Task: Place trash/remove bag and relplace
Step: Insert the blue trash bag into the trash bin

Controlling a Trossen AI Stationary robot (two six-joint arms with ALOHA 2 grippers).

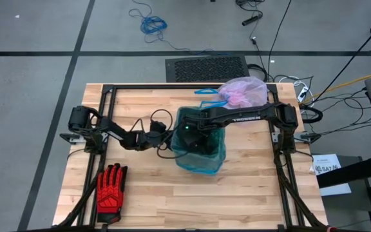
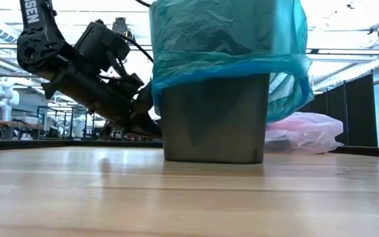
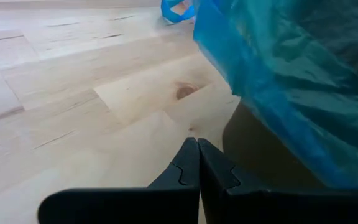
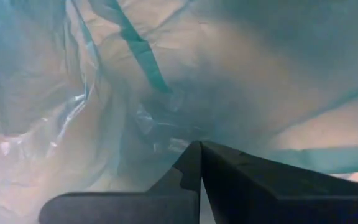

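Pink bag point(image 1: 243, 92) beside teal-lined bin point(image 2: 214, 118); right jaws point(image 4: 200, 147) clenched inside liner, left jaws point(image 3: 198, 142) clenched outside

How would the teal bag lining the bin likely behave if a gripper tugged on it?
The teal bag looks thin and crinkled, so it would probably be floppy and stretch or bunch. Its rim drapes loosely over the grey bin, so a tug might slide it off. The bin, likely light, could shift too.

right gripper point(image 4: 199, 144): hidden inside teal bag point(image 1: 201, 145) in high view
bin point(image 2: 214, 118) rim: covered by teal bag
trash: not seen
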